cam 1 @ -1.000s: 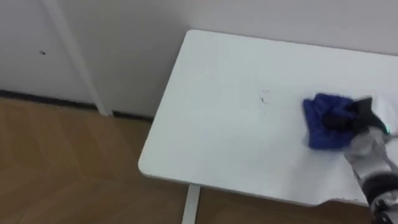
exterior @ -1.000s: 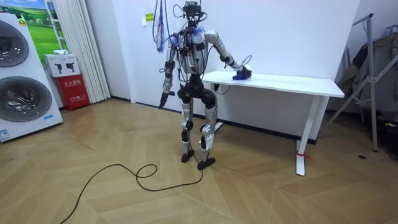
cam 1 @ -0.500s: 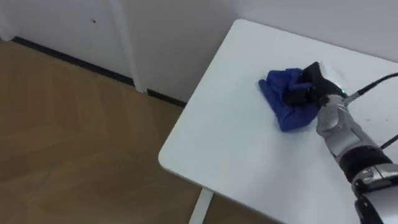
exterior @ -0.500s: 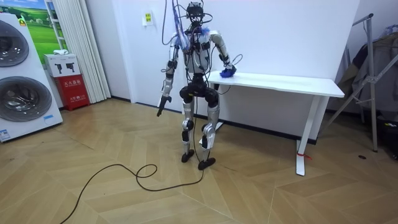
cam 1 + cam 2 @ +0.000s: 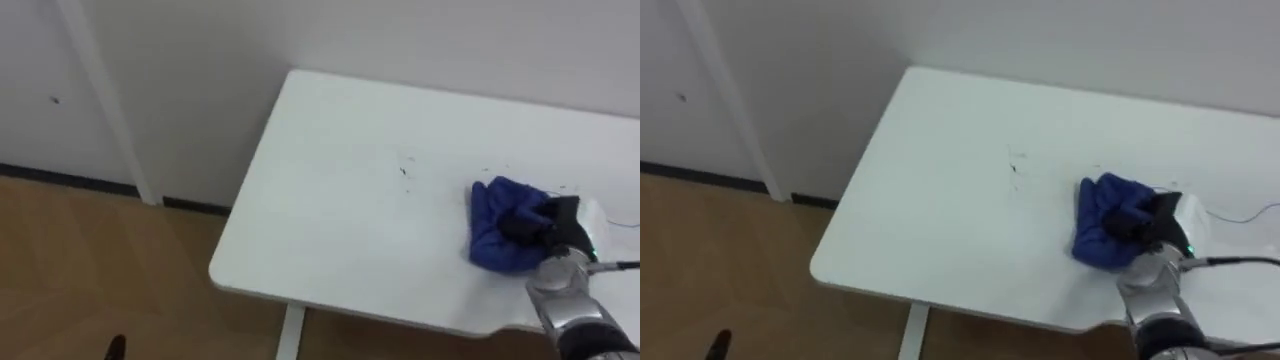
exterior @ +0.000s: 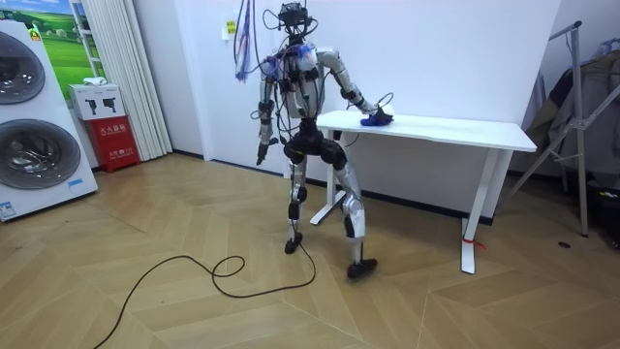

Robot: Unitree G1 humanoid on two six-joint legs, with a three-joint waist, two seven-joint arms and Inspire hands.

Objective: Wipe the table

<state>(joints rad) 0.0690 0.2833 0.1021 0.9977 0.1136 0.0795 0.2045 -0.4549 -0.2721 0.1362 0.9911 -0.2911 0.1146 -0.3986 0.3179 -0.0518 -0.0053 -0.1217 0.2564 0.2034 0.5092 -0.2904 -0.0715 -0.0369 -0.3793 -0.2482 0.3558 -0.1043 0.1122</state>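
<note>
since the right hand (image 5: 553, 222), curled into the blue cloth (image 5: 498, 238), has dragged it off the table's (image 5: 330, 210) left end back to right-centre of frame, that stroke's done; dark specks (image 5: 403, 170) remain; left hand (image 6: 260, 153) hangs idle, state unreadable

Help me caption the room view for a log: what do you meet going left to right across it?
First the washing machine → red cabinet → left hand, hanging at the robot's side → blue cloth on the table → metal rack.
</note>
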